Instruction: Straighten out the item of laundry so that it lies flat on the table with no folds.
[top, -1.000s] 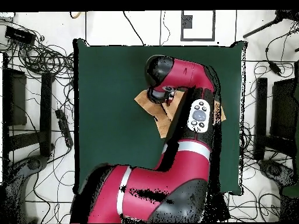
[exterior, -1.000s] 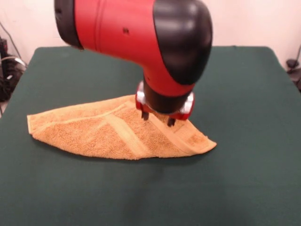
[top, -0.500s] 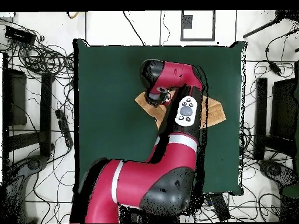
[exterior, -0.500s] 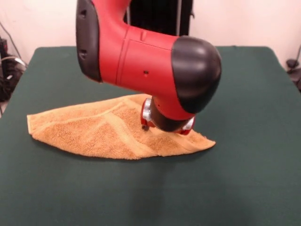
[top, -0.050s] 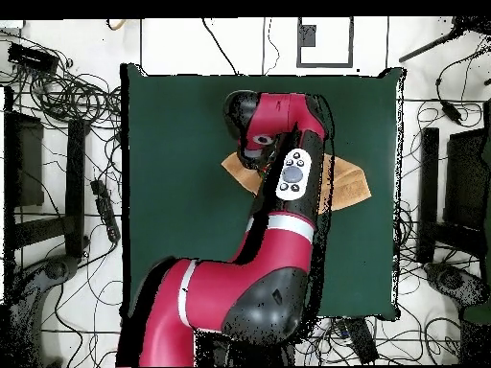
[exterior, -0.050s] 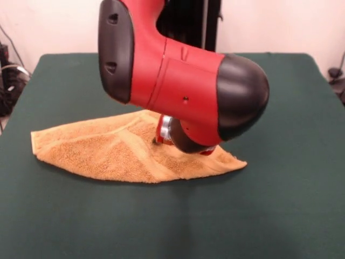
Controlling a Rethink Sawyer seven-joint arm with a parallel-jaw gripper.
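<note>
From where I stand the towel point(exterior, -0.050s: 124, 151) lies a little left of the middle of the table point(exterior, -0.050s: 291, 205), still folded over on itself into a long flattish wedge. Its blunt end sits at the left, a woven band runs slantwise across the top layer, and it narrows to a point at the right. Just right of the towel's middle, the arm point(exterior, -0.050s: 183, 86) leans low over the cloth, its big red and black elbow blocking most of what is under it. The gripper point(exterior, -0.050s: 161, 139) is down at the towel, with only a bit of its silver and red collar and one dark tip showing against the terry. It is open, but I cannot tell whether it has pinched any cloth. From above, the arm point(top, -0.050s: 278, 192) covers the towel's point(top, -0.050s: 347, 182) middle, leaving an orange corner showing on each side.
</note>
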